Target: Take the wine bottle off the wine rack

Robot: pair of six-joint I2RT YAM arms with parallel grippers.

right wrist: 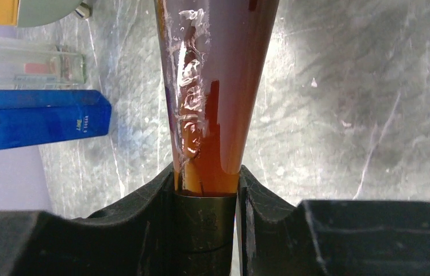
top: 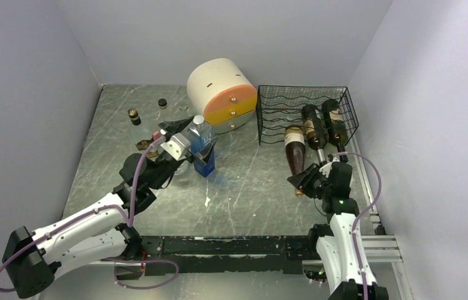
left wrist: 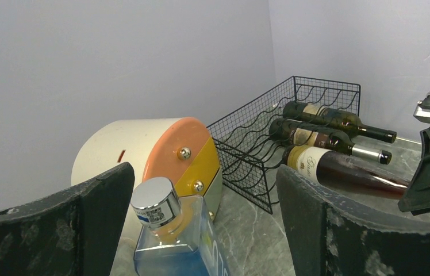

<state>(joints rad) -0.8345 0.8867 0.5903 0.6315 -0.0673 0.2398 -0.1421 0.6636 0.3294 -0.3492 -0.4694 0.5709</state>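
My right gripper (right wrist: pixel 205 214) is clamped on the neck of the wine bottle (top: pixel 295 152), whose base lies at the front of the rack (top: pixel 279 105). 2 dark bottles (top: pixel 322 125) lie just right of it. To the left, my left gripper (top: pixel 186 149) gapes empty near a blue bottle (top: pixel 203 139), with bare table (top: pixel 250 187) between.

Lit evenly and fairly brightly from overhead, in diffuse white light. Cast only soft, short shadows under the drawer unit (top: pixel 221 88) and the wine rack (top: pixel 275 119). Caught white glare streaks along the wine bottle (right wrist: pixel 215 86) in the right wrist view, and a dull sheen on the table (top: pixel 250 200). Rendered the left gripper's fingers (left wrist: pixel 339 230) soft and grainy up close. Kept the overhead view sharp.
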